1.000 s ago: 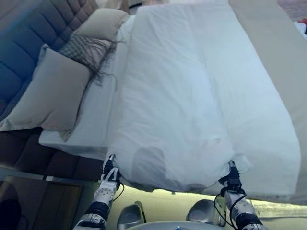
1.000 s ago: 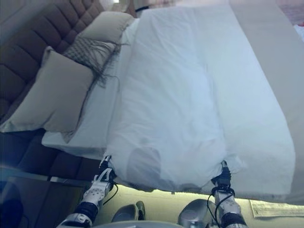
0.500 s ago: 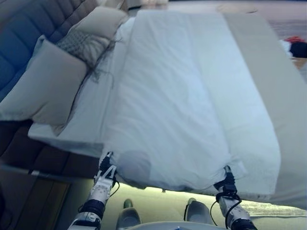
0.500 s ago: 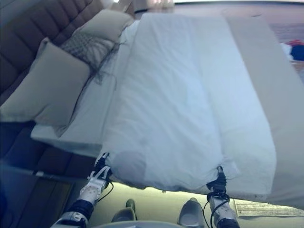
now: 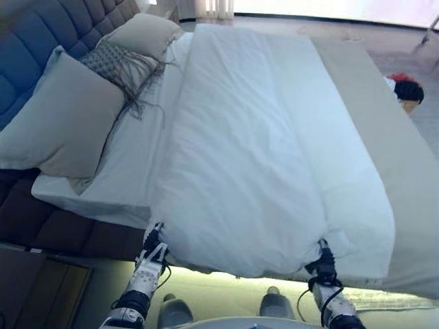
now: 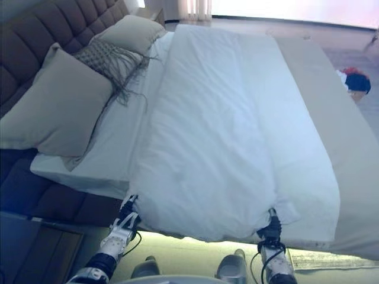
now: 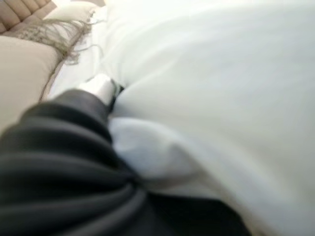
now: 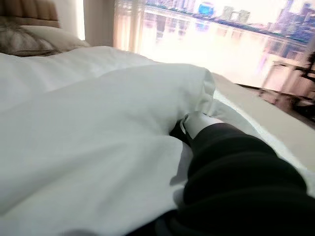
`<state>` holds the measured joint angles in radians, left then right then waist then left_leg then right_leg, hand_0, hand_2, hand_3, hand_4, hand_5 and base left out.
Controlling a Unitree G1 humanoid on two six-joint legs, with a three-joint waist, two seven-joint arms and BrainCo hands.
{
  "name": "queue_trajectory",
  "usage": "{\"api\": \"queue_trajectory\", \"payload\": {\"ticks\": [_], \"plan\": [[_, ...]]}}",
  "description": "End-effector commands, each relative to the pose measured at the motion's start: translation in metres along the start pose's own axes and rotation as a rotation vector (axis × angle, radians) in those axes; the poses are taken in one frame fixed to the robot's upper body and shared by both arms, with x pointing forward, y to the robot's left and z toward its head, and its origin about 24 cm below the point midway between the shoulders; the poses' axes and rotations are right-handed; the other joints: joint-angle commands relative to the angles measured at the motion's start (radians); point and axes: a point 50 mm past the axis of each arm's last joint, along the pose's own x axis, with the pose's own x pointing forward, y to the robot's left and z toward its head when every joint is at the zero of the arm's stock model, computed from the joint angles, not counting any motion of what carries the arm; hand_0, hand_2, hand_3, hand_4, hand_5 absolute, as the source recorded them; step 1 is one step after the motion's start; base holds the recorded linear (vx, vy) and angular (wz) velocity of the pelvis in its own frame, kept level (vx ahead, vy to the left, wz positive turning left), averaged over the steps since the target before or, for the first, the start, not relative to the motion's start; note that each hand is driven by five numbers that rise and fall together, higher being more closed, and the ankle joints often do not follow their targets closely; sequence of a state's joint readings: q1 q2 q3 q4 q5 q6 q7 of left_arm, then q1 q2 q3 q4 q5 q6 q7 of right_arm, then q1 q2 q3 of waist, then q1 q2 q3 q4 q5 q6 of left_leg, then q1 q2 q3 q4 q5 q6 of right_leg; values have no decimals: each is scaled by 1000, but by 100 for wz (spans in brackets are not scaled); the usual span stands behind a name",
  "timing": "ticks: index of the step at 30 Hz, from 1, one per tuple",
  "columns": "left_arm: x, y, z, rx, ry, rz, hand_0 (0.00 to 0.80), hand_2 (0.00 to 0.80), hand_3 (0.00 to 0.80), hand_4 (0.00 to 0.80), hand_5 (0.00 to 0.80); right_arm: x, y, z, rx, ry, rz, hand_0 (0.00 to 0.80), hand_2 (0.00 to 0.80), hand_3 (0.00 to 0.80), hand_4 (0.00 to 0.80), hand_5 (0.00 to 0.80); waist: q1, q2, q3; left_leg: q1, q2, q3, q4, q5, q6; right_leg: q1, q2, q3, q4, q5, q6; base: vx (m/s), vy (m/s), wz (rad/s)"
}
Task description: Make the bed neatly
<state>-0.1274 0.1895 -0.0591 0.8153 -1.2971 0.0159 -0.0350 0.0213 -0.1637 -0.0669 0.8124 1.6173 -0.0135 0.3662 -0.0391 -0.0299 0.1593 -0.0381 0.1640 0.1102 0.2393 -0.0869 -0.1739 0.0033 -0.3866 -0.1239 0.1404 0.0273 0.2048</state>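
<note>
A white duvet lies crosswise on the bed, from its near edge to the far edge. My left hand is at the duvet's near left corner and my right hand at its near right corner. Both near corners are bunched round the hands. In the left wrist view a silver finger runs into the folds of the duvet. In the right wrist view the cloth wraps over the hand. The near edge hangs past the bed's side between the two hands.
A large grey pillow, a fringed patterned cushion and a second pillow lie at the left against a tufted headboard. Bare white sheet shows beside them. A beige cover lies at the right. A red and dark thing sits beyond it.
The camera has shifted, so more of the far floor shows. Both hands stay at the duvet's near corners. The dark shadow on the near edge is gone.
</note>
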Motion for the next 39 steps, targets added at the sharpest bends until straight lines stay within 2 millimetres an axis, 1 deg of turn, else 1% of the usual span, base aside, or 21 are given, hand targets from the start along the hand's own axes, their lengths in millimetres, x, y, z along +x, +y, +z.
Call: {"api": "queue_trajectory", "payload": {"ticks": [1, 2, 3, 4, 5, 7, 8, 10, 11, 12, 15, 18, 19, 24, 27, 28, 30, 32, 35, 37, 39], "plan": [[3, -39, 21, 109, -80, -163, 800, 800, 800, 800, 800, 10, 29, 20, -27, -59, 121, 800, 800, 800, 800, 800, 0, 55, -16, 4, 38, -20, -14, 69, 15, -73, -90, -5, 48, 214, 57, 67, 288, 2], [1, -39, 26, 135, -98, -168, 800, 800, 800, 800, 800, 10, 33, 16, -6, -48, 135, 800, 800, 800, 800, 800, -1, 55, -4, 6, 25, -7, -16, 58, 37, -134, -74, 8, 120, 197, 57, -17, 308, -10], [1, -40, 29, 154, -109, -168, 800, 800, 800, 800, 800, 10, 34, 13, 1, -41, 146, 800, 800, 800, 800, 800, -3, 55, -2, -4, 17, -1, -21, 65, 47, -163, -58, 17, 147, 189, 57, -97, 294, -28], [1, -42, 33, 164, -127, -168, 800, 800, 800, 800, 800, 9, 35, 9, 3, -30, 160, 800, 800, 800, 800, 800, -6, 55, 7, -26, 6, 5, -16, 72, 57, -191, -23, 18, 189, 148, 53, -139, 232, -34], [3, -49, 38, 161, -148, -181, 800, 800, 800, 800, 800, 8, 35, 5, -3, -16, 167, 800, 800, 800, 800, 800, -4, 48, 19, -67, -9, -1, 13, 66, 62, -204, 11, 2, 203, 90, 41, -143, 155, -30], [7, -63, 41, 166, -173, -224, 800, 800, 800, 800, 800, 13, 38, 0, -5, -13, 164, 800, 800, 800, 800, 800, 8, 38, 38, -128, -28, -32, 48, 67, 58, -219, 25, -6, 164, 76, 31, -204, -14, -19], [7, -71, 44, 170, -194, -256, 800, 800, 800, 800, 800, 17, 44, -1, -4, -14, 188, 800, 800, 800, 800, 800, 12, 39, 63, -157, -24, -49, 60, 72, 52, -250, 36, -4, 167, 79, 29, -386, -103, -3], [9, -89, 58, 162, -254, -304, 800, 800, 800, 800, 800, 29, 62, -7, 2, -6, 256, 800, 800, 800, 800, 800, 19, 41, 119, -216, 8, -63, 60, 92, 34, -320, 57, 2, 171, 90, 29, -412, -83, 7], [11, -94, 62, 160, -265, -308, 800, 800, 800, 800, 800, 31, 66, -9, 7, -5, 269, 800, 800, 800, 800, 800, 17, 41, 129, -234, 12, -70, 60, 98, 29, -334, 65, 5, 164, 93, 29, -398, -13, 8], [14, -108, 69, 141, -300, -330, 800, 800, 800, 800, 800, 38, 78, -10, -8, 0, 311, 800, 800, 800, 800, 800, 13, 43, 170, -284, 19, -79, 55, 126, 23, -368, 78, 2, 159, 99, 24, -317, 26, 6], [20, -129, 77, 99, -333, -365, 800, 800, 800, 800, 800, 53, 104, -5, -80, -16, 336, 800, 800, 800, 800, 800, 2, 52, 227, -368, 19, -80, 42, 171, 17, -431, 86, -8, 164, 104, 19, -270, 92, -3], [22, -146, 77, 98, -347, -410, 800, 800, 800, 800, 800, 63, 114, 7, -76, -44, 339, 800, 800, 800, 800, 800, 3, 59, 267, -445, 3, -82, 33, 201, 21, -500, 65, -7, 188, 109, 22, -178, 121, -5], [22, -155, 80, 108, -359, -433, 800, 800, 800, 800, 800, 67, 119, 14, -48, -60, 345, 800, 800, 800, 800, 800, 5, 63, 287, -477, -11, -65, 40, 200, 25, -529, 58, -9, 206, 101, 25, -135, 104, 4], [20, -178, 82, 94, -388, -497, 800, 800, 800, 800, 800, 79, 139, 41, -12, -115, 360, 800, 800, 800, 800, 800, -2, 95, 349, -574, -32, -10, 70, 208, 29, -621, 38, -4, 235, 99, 24, -126, 164, 7], [20, -181, 81, 10, -386, -518, 800, 800, 800, 800, 800, 82, 145, 53, -2, -141, 337, 800, 800, 800, 800, 800, 0, 114, 361, -621, -54, -30, 102, 197, 32, -674, 39, 22, 244, 101, 19, -30, 191, 7], [19, -176, 80, -34, -394, -520, 800, 800, 800, 800, 800, 81, 142, 56, 8, -149, 329, 800, 800, 800, 800, 800, 6, 113, 361, -653, -64, -68, 123, 188, 30, -701, 44, 43, 238, 102, 17, 1, 147, -9], [17, -172, 81, -44, -413, -516, 800, 800, 800, 800, 800, 80, 135, 57, 25, -155, 316, 800, 800, 800, 800, 800, 11, 108, 361, -687, -56, -89, 123, 198, 32, -735, 50, 56, 229, 115, 18, -22, 133, -25], [16, -169, 84, -22, -435, -501, 800, 800, 800, 800, 800, 75, 122, 61, 43, -171, 293, 800, 800, 800, 800, 800, 12, 100, 361, -729, -35, -84, 128, 189, 25, -772, 50, 66, 239, 100, 22, -25, 70, -26], [16, -166, 91, 24, -459, -489, 800, 800, 800, 800, 800, 70, 111, 75, 68, -219, 259, 800, 800, 800, 800, 800, 5, 99, 361, -780, -21, -71, 144, 187, 20, -814, 42, 70, 235, 101, 23, -34, 78, -8], [19, -156, 94, 113, -467, -414, 800, 800, 800, 800, 800, 63, 101, 90, 73, -262, 226, 800, 800, 800, 800, 800, -5, 102, 361, -826, -15, -66, 169, 179, 17, -854, 33, 79, 237, 107, 22, -45, 99, -2], [25, -138, 98, 238, -451, -246, 800, 800, 800, 800, 800, 60, 96, 103, 77, -294, 164, 800, 800, 800, 800, 800, -16, 107, 361, -856, -8, -57, 192, 174, 14, -884, 32, 81, 249, 104, 23, -42, 112, -4]]}}
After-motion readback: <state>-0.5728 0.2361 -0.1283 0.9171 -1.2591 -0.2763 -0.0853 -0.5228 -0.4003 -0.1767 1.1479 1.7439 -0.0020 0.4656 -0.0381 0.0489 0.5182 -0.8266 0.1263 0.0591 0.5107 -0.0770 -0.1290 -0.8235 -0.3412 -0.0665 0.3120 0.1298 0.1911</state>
